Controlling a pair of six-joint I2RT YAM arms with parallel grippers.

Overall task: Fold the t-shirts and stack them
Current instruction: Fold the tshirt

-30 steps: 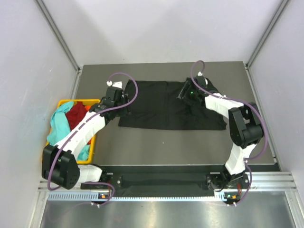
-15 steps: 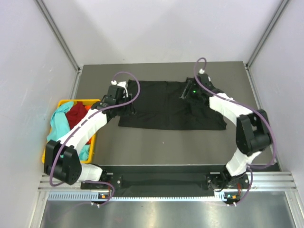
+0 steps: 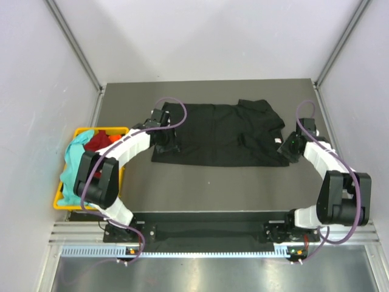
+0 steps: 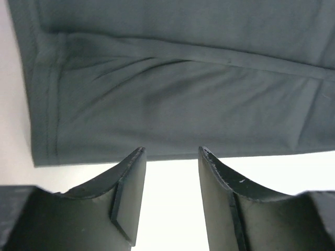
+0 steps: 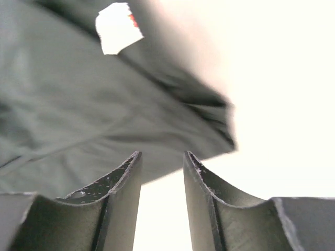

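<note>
**A:** Where is the black t-shirt lying?

**B:** It is lying spread flat on the desk, in the far half, stretching left to right across the middle. Its small white neck label is showing near its right end.

**A:** And what is the left gripper doing?

**B:** It is hanging low at the near-left corner of the shirt. Its jaws are standing a narrow gap apart with only bare desk between them, so it is gripping nothing. The stitched hem is lying just beyond the fingertips.

**A:** Is the right gripper holding anything?

**B:** No. It is sitting at the shirt's right end, toward the right edge of the desk, with its jaws also slightly parted and empty. Dark cloth is showing past its left finger and pale desk past its right one. Whether the fingers are touching the cloth, I cannot tell.

**A:** Where are the other shirts?

**B:** The teal shirt, the red shirt and a sliver of the orange shirt are lying bunched in the yellow basket at the desk's left edge.
</note>
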